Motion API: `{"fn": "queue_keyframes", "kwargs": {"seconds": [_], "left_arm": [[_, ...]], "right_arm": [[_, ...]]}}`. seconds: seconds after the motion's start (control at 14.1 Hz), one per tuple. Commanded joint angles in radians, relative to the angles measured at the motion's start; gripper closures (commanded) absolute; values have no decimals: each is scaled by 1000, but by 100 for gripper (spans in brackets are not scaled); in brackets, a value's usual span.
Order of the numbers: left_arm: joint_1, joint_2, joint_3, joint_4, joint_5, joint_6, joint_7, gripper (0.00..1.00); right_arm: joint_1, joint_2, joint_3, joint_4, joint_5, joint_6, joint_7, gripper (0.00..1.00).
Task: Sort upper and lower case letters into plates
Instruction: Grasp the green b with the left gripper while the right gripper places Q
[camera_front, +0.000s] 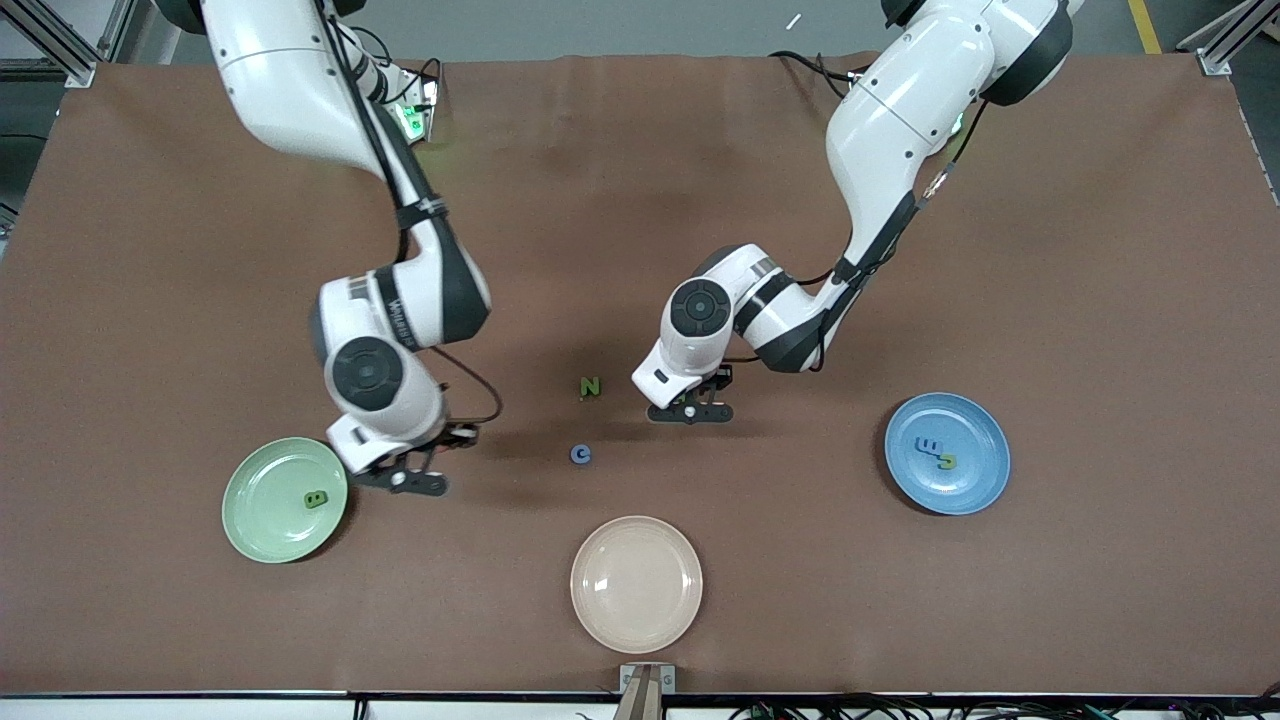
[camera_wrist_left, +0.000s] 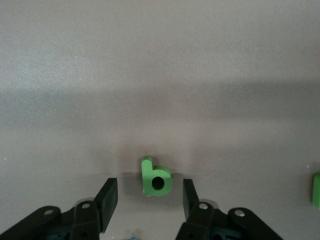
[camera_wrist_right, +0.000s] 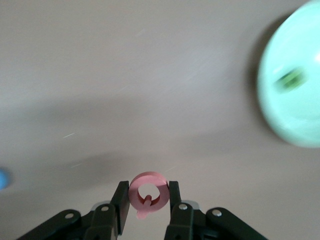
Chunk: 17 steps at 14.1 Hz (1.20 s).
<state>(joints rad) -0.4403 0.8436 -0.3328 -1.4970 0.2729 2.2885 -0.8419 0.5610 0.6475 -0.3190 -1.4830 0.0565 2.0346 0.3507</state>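
Right end effector (camera_wrist_right: 145, 197) grips a round pink letter Q block (camera_wrist_right: 146, 194) beside the pale green plate (camera_front: 262, 520); left end effector (camera_wrist_left: 150, 197) sits open around a small green lowercase b block (camera_wrist_left: 156, 178) mid-worktop (camera_front: 1100, 250).

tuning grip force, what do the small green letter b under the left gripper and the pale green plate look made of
Small green letter b: probably painted wood or dense foam; thick, flat-faced, matte, with a clean round hole. Open left gripper straddles it on the table.

Pale green round plate: likely glazed ceramic or melamine; smooth, with soft sheen and a raised rim.

A robotics lab — brown-covered table (camera_front: 640, 150), aluminium frame posts (camera_front: 60, 45) at its corners, trailing cables (camera_front: 900, 708).
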Motion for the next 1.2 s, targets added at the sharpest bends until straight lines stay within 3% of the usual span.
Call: {"fn": "queue_keyframes", "kwargs": {"seconds": [0.0,0.21,0.42,0.5,0.57,0.64,0.78,0.99,1.06,1.13], "left_arm": [[-8,5,8,12,8,-1,-23,47],[-37,18,20,14,11,-1,-49,48],[-43,20,23,23,12,-1,-51,49],[-43,18,23,23,12,-1,-49,49],[-43,18,24,26,12,-1,-49,49],[-43,25,27,37,12,-1,-49,50],[-43,31,37,40,12,0,-49,53],[-41,34,37,43,12,0,-51,56],[-40,34,37,43,11,0,-51,60],[-40,32,37,41,11,0,-51,73]], "right_arm": [[-85,3,-54,-8,9,-1,-253,95],[-205,9,-52,-6,2,10,-483,93],[-283,47,-49,-16,8,131,-602,88],[-288,69,-49,-16,8,151,-604,77],[-288,84,-49,-16,8,173,-602,45],[-288,86,-49,-17,9,186,-602,19],[-285,84,-49,-17,11,187,-602,5],[-253,75,-45,-17,20,173,-584,3],[-221,72,-45,-17,20,153,-553,3],[-192,66,-45,-13,22,129,-505,3]]}}
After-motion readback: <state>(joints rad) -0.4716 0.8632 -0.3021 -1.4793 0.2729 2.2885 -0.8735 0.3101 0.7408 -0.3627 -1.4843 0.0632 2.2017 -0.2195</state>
